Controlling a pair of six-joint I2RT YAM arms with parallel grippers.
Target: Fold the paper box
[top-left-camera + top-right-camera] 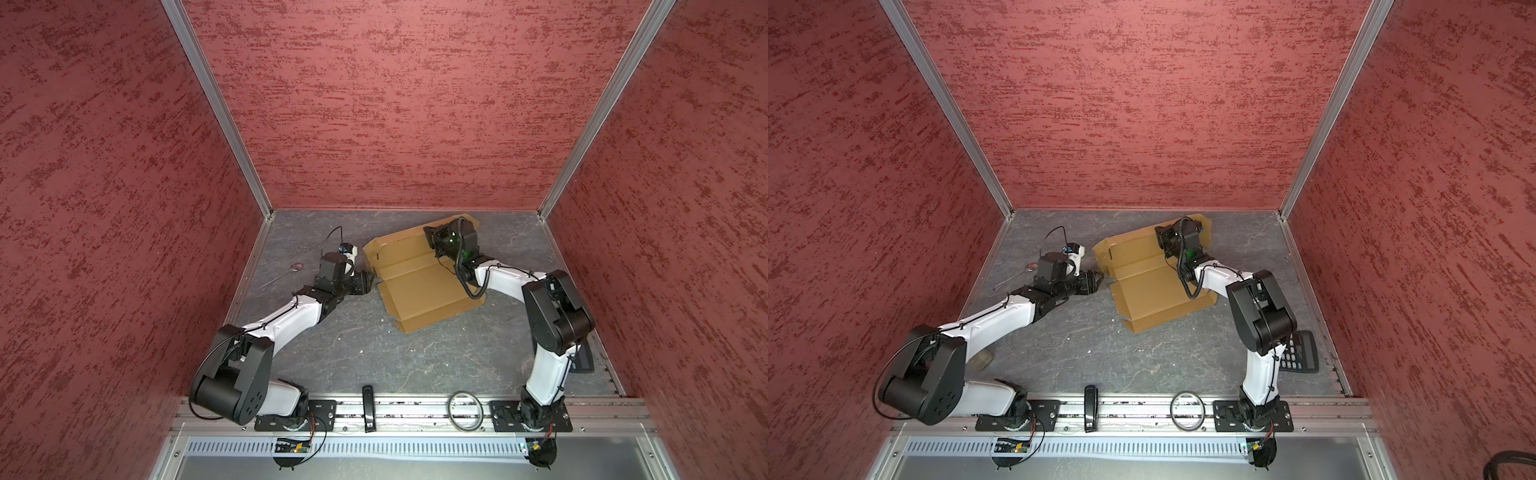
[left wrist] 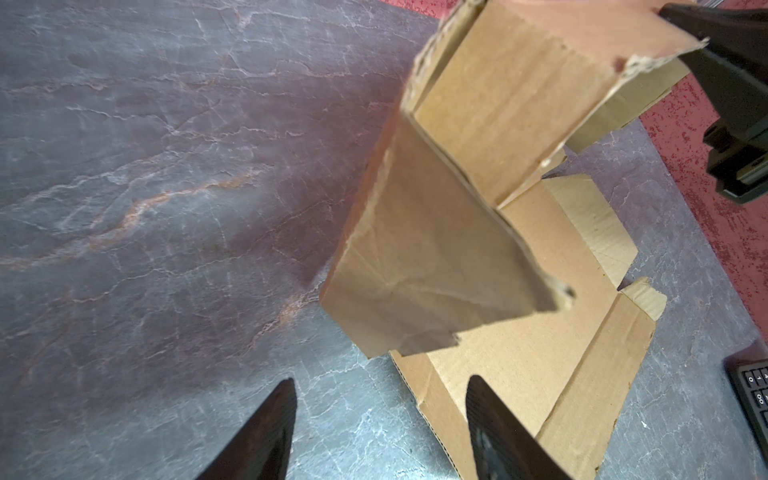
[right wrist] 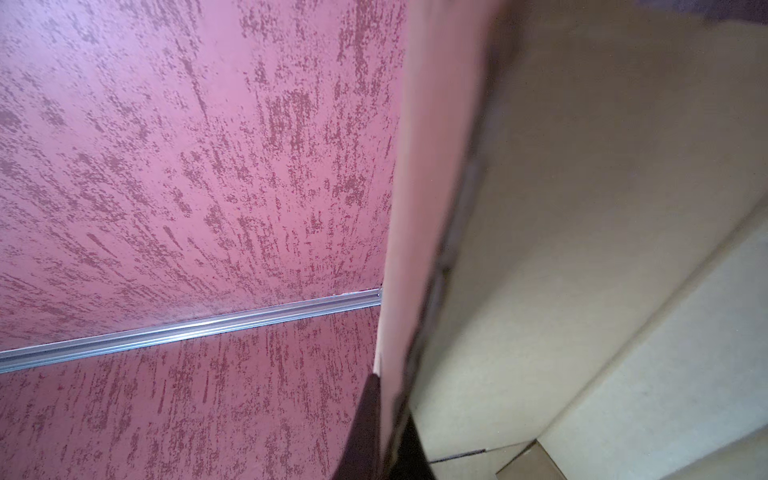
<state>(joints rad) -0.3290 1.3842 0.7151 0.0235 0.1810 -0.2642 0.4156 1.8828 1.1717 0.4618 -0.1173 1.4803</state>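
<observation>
Top views | grey marbled table (image 1: 374, 353), red textured walls (image 1: 395, 104) | right gripper (image 3: 390, 399) pinches paper box (image 1: 424, 291) | left gripper (image 2: 380, 380) parted, empty

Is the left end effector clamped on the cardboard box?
No, the left end effector stands open, its fingers wide apart and not closed on the cardboard box.
</observation>
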